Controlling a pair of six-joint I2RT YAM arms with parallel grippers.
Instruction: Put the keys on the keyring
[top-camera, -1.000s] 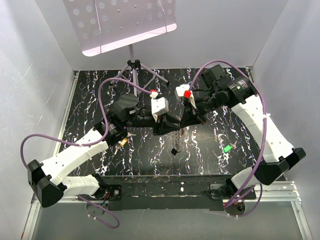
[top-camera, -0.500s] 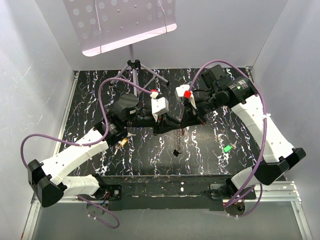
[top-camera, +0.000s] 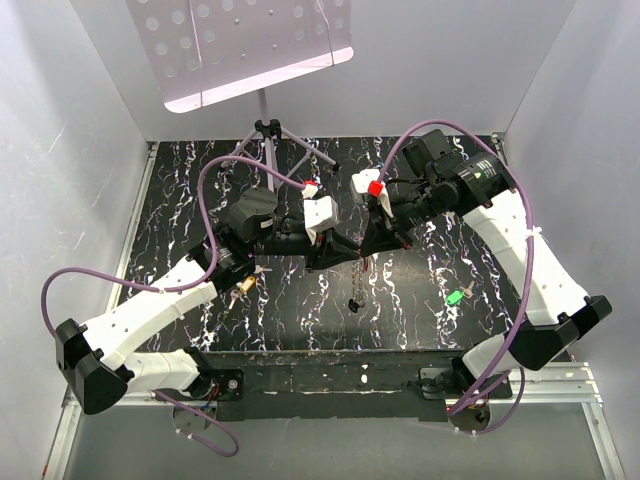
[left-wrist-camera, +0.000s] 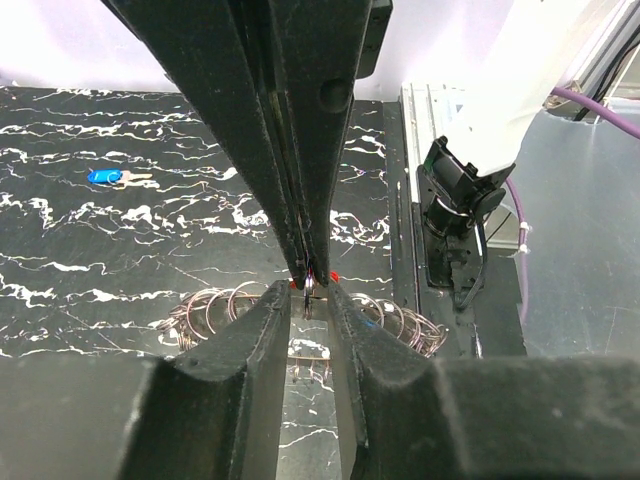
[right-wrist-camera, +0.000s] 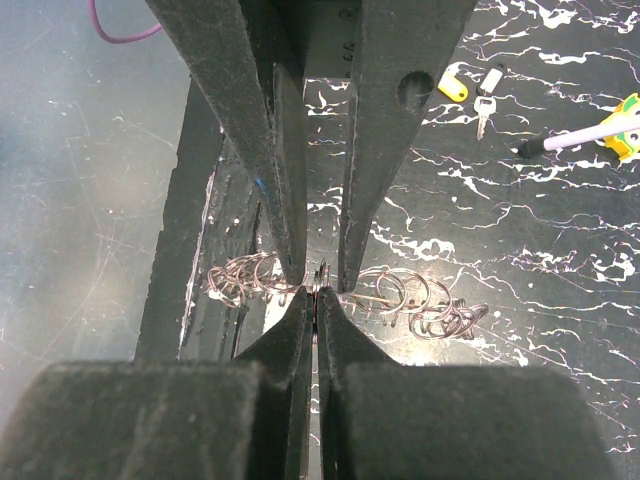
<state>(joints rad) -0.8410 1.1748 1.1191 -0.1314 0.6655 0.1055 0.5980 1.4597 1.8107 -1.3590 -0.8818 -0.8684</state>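
Note:
My two grippers meet tip to tip above the middle of the table. The left gripper (top-camera: 338, 251) (left-wrist-camera: 308, 292) has its jaws a little apart, pressed on a ring of the keyring chain (top-camera: 353, 285), which hangs down from the meeting point. The right gripper (top-camera: 362, 247) (right-wrist-camera: 317, 295) is shut on a thin piece with red showing at its tips (left-wrist-camera: 333, 276), right at that ring. Rings of the chain (right-wrist-camera: 420, 300) fan out on both sides. On the table lie a green key (top-camera: 455, 297), a brass key (top-camera: 243, 285), a blue key (left-wrist-camera: 103, 177), a yellow key (right-wrist-camera: 452, 85) and a silver key (right-wrist-camera: 483, 108).
A yellow block (right-wrist-camera: 630, 112) lies at the far side. A tripod stand (top-camera: 265, 135) with a white perforated plate (top-camera: 240, 45) stands at the back. White walls close in the black marbled table (top-camera: 180, 200) on three sides.
Both grippers stay together at the same spot. The hanging chain's lower end has swung slightly to the right.

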